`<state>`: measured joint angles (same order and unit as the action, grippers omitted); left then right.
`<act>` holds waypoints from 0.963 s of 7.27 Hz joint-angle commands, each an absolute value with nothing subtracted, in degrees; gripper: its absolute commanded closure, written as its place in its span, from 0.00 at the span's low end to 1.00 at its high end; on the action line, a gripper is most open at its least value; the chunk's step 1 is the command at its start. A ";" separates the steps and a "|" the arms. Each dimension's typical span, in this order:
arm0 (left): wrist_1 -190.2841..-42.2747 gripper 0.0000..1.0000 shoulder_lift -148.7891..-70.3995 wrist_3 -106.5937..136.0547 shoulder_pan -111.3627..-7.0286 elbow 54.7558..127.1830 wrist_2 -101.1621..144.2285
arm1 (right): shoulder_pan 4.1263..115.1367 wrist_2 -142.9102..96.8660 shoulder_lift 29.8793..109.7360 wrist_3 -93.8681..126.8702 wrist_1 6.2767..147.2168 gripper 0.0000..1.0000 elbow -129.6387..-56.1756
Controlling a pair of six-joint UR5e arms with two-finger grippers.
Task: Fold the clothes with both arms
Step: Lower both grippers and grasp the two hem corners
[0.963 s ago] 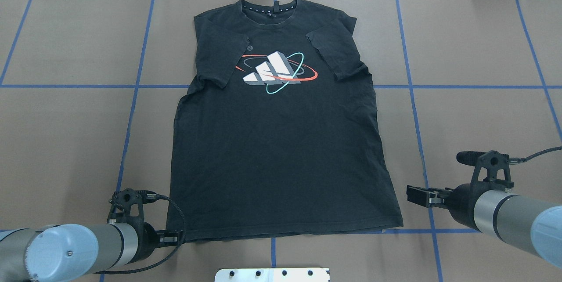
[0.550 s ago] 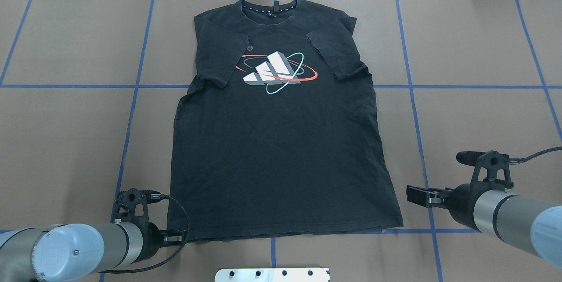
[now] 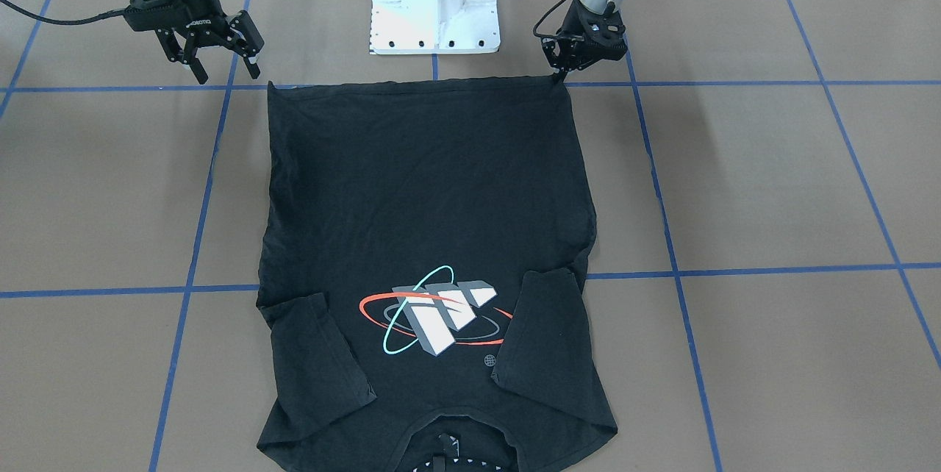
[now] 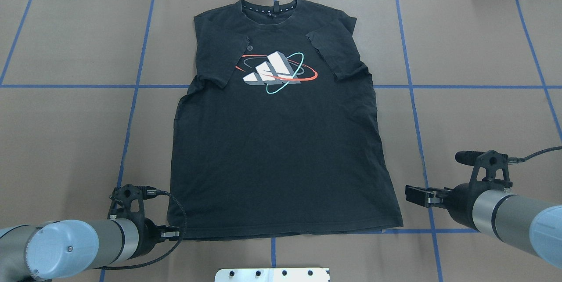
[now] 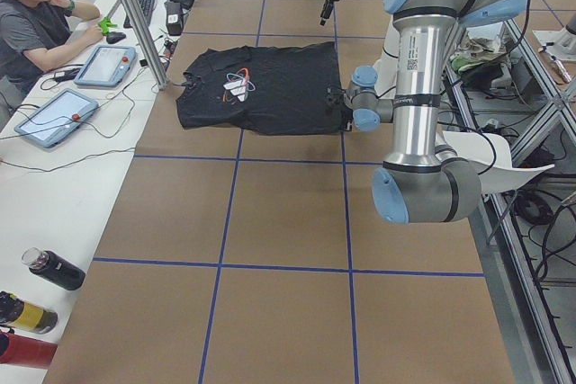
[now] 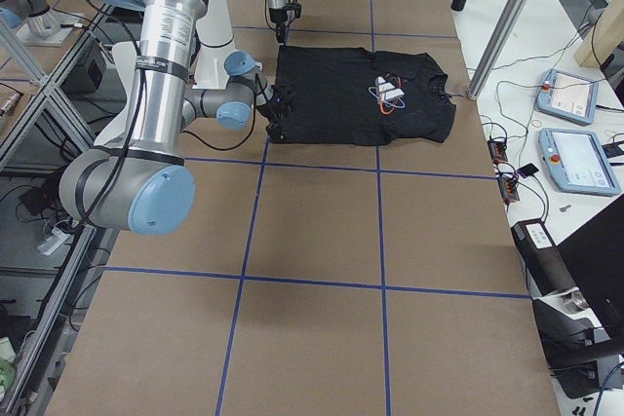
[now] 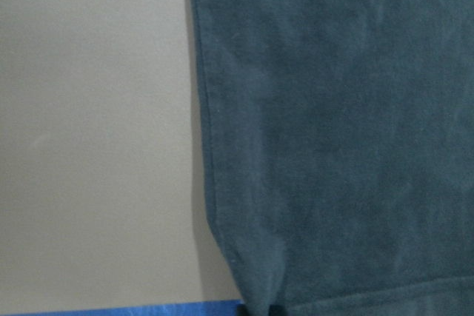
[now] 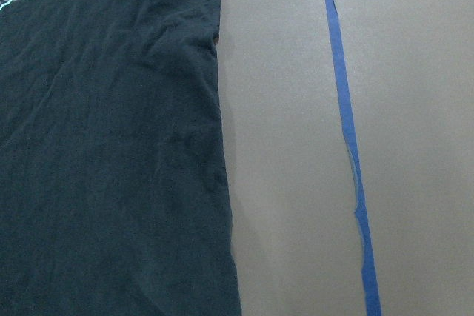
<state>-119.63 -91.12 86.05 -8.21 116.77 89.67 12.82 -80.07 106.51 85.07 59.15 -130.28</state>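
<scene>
A black cotton T-shirt (image 3: 426, 185) lies hem toward the robot. The left gripper (image 3: 560, 75) seems clamped on one hem corner, and the right gripper (image 3: 228, 76) is spread just beside the other.

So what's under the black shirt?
The brown table with its blue tape lines; the lines run up to the shirt edges and vanish beneath. Whatever else lies under the cloth is covered, so I cannot tell.

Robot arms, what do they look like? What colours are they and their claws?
The left arm and right arm are round grey metal tubes with light-blue joint caps. The left claw and right claw are black with two fingers; the right shows small white lettering. A black braided cable runs to each wrist.
</scene>
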 commanded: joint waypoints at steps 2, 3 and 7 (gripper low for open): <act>-119.36 1.00 -91.49 85.87 -9.32 116.89 89.56 | 11.96 -78.06 106.52 85.34 59.06 0.00 -127.89; -119.44 1.00 -91.32 85.96 -9.32 117.24 89.39 | 10.21 -76.48 106.44 87.34 59.06 0.01 -126.75; -119.53 1.00 -91.23 85.96 -9.23 117.25 87.03 | 3.78 -70.14 103.03 92.11 53.70 0.17 -122.09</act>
<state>-119.50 -91.26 85.96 -9.30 117.24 88.43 5.02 -71.53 105.29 91.54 54.01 -123.33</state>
